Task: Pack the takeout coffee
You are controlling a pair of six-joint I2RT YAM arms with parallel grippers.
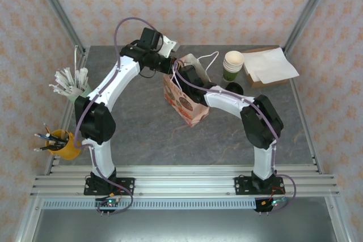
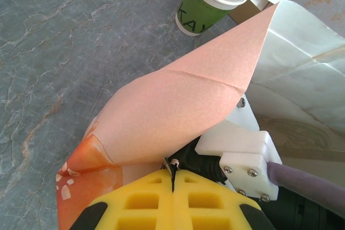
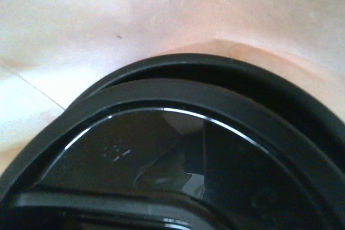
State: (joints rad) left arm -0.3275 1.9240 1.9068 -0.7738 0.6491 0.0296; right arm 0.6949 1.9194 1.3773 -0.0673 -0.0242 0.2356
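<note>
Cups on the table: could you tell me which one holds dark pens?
The yellow cup at the near left edge; the pale green cup behind it holds white sticks, and the green cup stack stands far right.

Left gripper (image 2: 172,175): yellow fingers pressed together at bottom centre, pinching the edge of a peach paper bag (image 2: 178,106). Stack of green cups (image 2: 213,1) at top centre, standing on grey marbled table (image 2: 64,52).

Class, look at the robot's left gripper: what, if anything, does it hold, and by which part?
The pink-orange paper bag, pinched by its top edge in the left gripper, yellow fingers shut.
</note>
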